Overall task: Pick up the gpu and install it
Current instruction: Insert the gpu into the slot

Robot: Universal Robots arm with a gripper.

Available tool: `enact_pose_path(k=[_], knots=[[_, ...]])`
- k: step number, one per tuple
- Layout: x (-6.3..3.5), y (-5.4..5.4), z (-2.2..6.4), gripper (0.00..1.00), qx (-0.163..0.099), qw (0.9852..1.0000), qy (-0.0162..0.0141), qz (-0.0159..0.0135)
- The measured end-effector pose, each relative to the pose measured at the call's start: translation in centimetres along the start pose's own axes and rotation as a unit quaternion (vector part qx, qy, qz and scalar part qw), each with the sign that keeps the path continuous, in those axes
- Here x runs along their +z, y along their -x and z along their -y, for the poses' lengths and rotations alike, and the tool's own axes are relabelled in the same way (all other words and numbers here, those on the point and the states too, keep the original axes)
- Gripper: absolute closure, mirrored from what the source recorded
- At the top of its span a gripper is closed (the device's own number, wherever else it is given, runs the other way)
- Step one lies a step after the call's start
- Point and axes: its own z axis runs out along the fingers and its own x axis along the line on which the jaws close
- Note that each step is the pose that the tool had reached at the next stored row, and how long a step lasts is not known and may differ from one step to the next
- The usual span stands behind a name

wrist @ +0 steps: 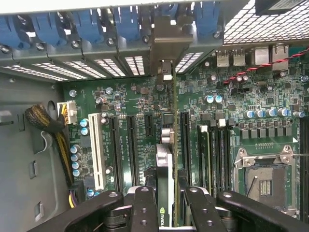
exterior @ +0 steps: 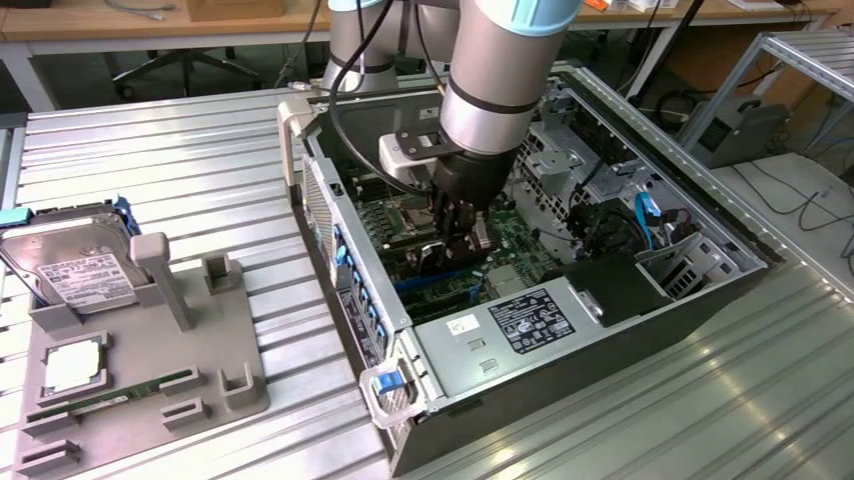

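Inside the open computer case (exterior: 574,390), laid on its side on a ribbed metal table (exterior: 174,170), the gpu (wrist: 164,162) is held edge-on by the gripper (wrist: 166,198), whose fingers (wrist: 144,205) are clamped against its two faces. The card is stood upright over the green motherboard (wrist: 130,96), parallel to the long black expansion slots (wrist: 184,140) beside it. Its bracket end is pointed at the rear slot openings under the blue clips (wrist: 120,21). Whether the edge connector is already met by a slot cannot be told, as that spot is hidden by the card itself. The seating is judged to be done well if the card is kept square to the board and its bracket is lined up with one rear opening. Pressure is best applied straight down and evenly along the card, so that no tilt is forced on the connector and the small capacitors (wrist: 76,157) nearby are not struck. At the exterior view's left, a hard drive (exterior: 80,275) and a RAM stick (exterior: 114,397) are seen lying on a grey fixture (exterior: 214,340).
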Motion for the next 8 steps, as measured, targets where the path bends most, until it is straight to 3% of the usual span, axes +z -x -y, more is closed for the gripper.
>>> enact_pose_path(k=[8], knots=[[0.27,0.08,-0.18,0.73,0.000,1.0000,0.0001,-0.0001]])
